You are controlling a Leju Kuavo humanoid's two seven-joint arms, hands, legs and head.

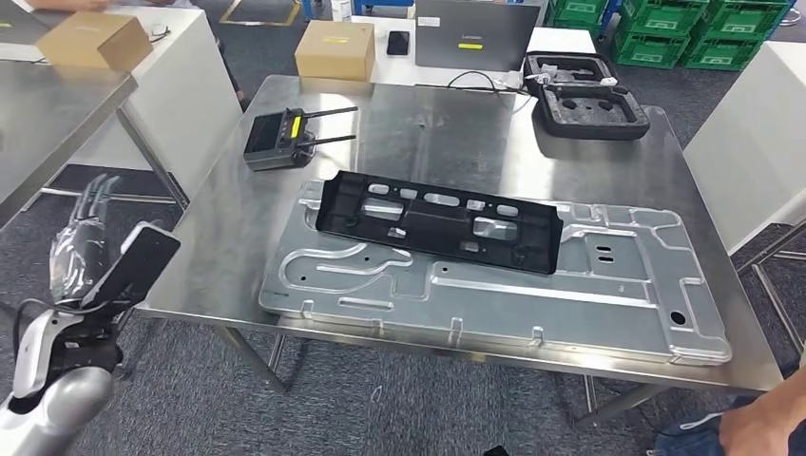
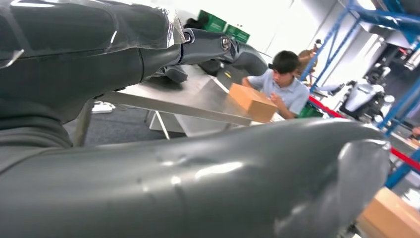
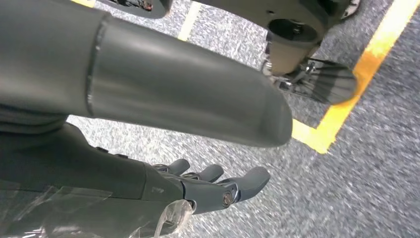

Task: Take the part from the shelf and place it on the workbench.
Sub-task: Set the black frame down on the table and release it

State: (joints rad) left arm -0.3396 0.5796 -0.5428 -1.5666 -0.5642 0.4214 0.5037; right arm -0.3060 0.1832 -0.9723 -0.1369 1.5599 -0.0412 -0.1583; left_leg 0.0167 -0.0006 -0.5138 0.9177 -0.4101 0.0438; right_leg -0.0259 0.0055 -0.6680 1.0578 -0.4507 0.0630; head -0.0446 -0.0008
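Part: black plastic panel (image 1: 437, 220) lies flat on the silver stamped sheet (image 1: 608, 294), mid surface (image 1: 418, 123).
My left hand (image 1: 90, 233): raised beside the surface's near-left corner, fingers apart, holding nothing.
My right hand (image 3: 163, 148): hangs over grey floor (image 3: 371, 163), fingers extended, apparently empty.

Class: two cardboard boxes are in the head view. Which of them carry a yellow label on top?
The cardboard box just beyond the workbench, beside the phone; the other box, far left, shows one too.

Head view looks down from high onto the shiny steel bench (image 1: 238, 237); left wrist view looks close past its robot hand (image 2: 198, 178) across neighbouring tables; right wrist view faces grey carpeted floor (image 3: 346, 188)
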